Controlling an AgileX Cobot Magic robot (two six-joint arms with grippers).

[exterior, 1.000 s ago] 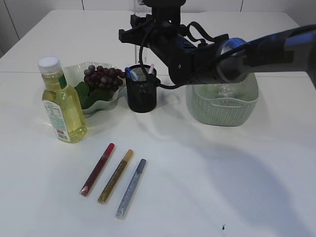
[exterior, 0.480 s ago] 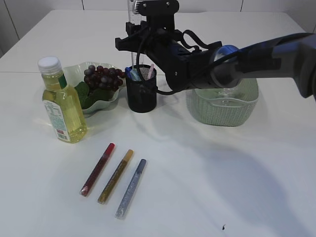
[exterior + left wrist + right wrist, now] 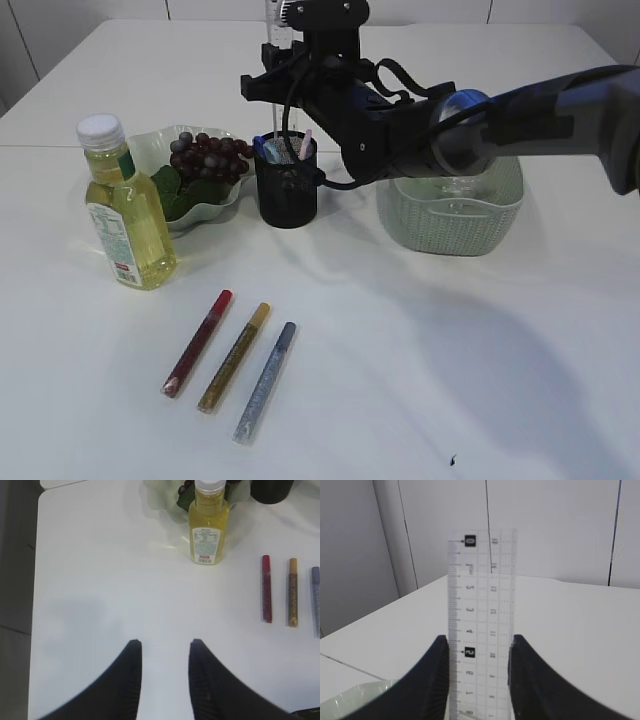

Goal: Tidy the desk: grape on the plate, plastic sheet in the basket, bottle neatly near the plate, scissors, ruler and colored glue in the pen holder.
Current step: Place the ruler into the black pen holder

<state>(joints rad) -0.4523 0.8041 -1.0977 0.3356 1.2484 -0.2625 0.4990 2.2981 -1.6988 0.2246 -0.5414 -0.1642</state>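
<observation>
My right gripper (image 3: 479,639) is shut on the clear ruler (image 3: 480,595), which stands upright between the fingers. In the exterior view the ruler (image 3: 277,25) reaches into the mouth of the black mesh pen holder (image 3: 287,195), where a blue and a pink handle stick out. The grape bunch (image 3: 208,157) lies on the pale green plate (image 3: 200,212). The yellow bottle (image 3: 125,215) stands upright to the plate's front left. Three colored glue sticks, red (image 3: 198,342), gold (image 3: 234,357) and silver (image 3: 265,381), lie on the table. My left gripper (image 3: 163,642) is open over bare table.
A pale green woven basket (image 3: 450,225) stands right of the pen holder, under my right arm (image 3: 470,125), with something clear inside it. The left wrist view shows the table's left edge (image 3: 36,580), with the bottle (image 3: 209,525) and the red glue (image 3: 266,595) farther off.
My right arm with the ruler has shifted slightly left at the pen holder, then eased back a touch. Everything else stays in place.
</observation>
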